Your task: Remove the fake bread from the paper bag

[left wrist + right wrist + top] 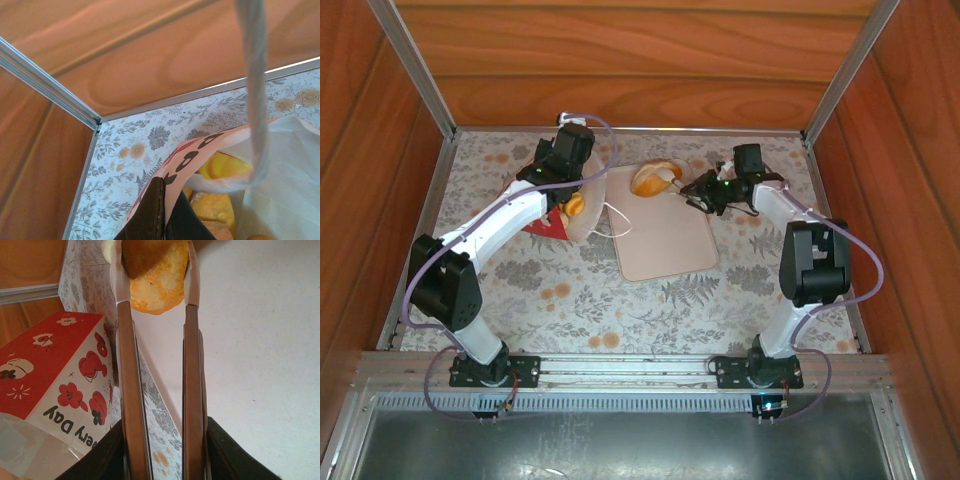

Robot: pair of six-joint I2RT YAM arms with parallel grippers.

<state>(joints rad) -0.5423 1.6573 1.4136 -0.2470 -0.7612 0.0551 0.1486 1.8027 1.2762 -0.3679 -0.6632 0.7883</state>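
Note:
The paper bag (548, 217), red below and white above, leans at the left of the beige tray (665, 245). My left gripper (563, 190) is shut on the bag's rim (187, 157), which is pinched between its dark fingers (150, 210). Inside the open bag lie several pieces of yellow-orange fake bread (215, 205). A white cord handle (255, 90) hangs across the left wrist view. My right gripper (155, 265) holds a golden-brown piece of fake bread (157, 287) between its fingertips, over the tray's back left part (653, 178). The bag (60, 375) stands to its left.
The floral table cover (570, 290) is boxed in by wooden walls (630, 60) and metal rails (50, 92) at the back and sides. The bag's loose handle cord (617, 222) lies over the tray's left edge.

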